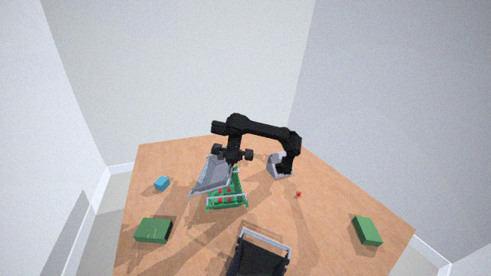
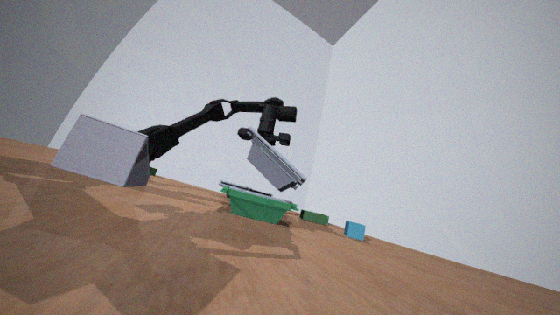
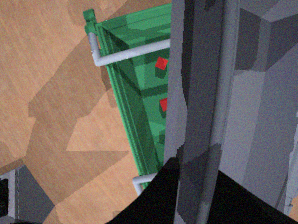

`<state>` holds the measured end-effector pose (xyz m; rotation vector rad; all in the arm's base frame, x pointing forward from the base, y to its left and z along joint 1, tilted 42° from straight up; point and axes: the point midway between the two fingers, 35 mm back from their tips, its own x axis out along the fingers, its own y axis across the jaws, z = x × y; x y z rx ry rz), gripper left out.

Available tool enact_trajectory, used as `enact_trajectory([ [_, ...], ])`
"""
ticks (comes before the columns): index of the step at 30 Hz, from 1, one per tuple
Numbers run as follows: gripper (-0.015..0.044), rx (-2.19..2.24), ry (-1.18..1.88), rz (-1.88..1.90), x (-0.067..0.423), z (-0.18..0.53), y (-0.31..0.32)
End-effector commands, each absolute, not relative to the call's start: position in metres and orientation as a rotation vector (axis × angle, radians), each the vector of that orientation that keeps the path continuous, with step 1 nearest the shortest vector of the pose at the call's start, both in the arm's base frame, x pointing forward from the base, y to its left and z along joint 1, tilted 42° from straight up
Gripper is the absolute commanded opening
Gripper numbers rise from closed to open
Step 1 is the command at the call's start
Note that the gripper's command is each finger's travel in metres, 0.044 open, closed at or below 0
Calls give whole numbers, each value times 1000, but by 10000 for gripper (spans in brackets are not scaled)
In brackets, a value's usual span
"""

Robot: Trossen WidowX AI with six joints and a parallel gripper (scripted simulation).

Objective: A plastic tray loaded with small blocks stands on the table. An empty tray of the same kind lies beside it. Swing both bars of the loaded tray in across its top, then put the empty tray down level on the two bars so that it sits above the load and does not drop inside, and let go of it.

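Note:
The loaded green tray (image 1: 227, 205) (image 2: 258, 209) (image 3: 120, 106) stands on the table with small red blocks (image 1: 229, 190) (image 3: 161, 63) inside. One wire bar (image 1: 226, 197) (image 3: 132, 52) lies in across its top near one end. The other bar (image 3: 142, 179) also lies inward at the opposite end, partly hidden. My gripper (image 1: 232, 162) (image 2: 272, 142) (image 3: 185, 165) is shut on the rim of the empty grey tray (image 1: 215, 172) (image 2: 269, 164) (image 3: 255, 115). That tray hangs steeply tilted above the green tray, touching nothing below that I can see, and hides part of it.
A black tray (image 1: 258, 257) with a wire bar stands at the front. Green blocks (image 1: 153, 230) (image 1: 367, 231) lie at left and right. A blue block (image 1: 162, 183) (image 2: 354, 230) lies left, a small red block (image 1: 298, 194) right. A grey wedge (image 2: 101, 150) stands by the arm base.

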<state>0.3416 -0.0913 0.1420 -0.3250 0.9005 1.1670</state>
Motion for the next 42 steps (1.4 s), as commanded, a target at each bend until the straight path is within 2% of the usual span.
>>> enact_trajectory([
  [1,0,-322,896,1147,341,145,-96],
  [42,0,-514,788,1270,337,146,-85],
])
